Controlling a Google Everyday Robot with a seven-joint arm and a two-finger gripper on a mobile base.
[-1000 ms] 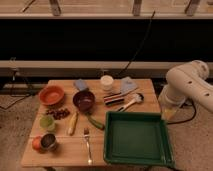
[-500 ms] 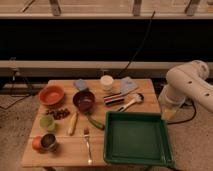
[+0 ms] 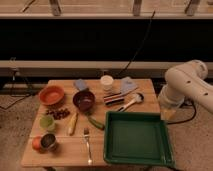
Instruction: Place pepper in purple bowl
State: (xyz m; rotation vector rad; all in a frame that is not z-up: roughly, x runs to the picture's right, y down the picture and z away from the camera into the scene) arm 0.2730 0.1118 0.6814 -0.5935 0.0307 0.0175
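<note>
Orange bowl (image 3: pixel 51 94) at left of the wooden surface (image 3: pixel 60 152). Purple bowl (image 3: pixel 83 100) just right of it. Pepper (image 3: pixel 96 122) lies on the surface in front of the purple bowl, apart from it, near the green tray (image 3: pixel 137 139). Claw (image 3: pixel 168 111) at the surface's right edge, under the white arm (image 3: pixel 187 82); open or closed cannot be told.

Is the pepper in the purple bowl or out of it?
Out: the pepper lies on the table beside the purple bowl. The arm stands at right; its pincer is in view.

Orange bowl (image 3: pixel 51 94), fork (image 3: pixel 87 145), green tray (image 3: pixel 135 141), perhaps grapes (image 3: pixel 60 113).
</note>
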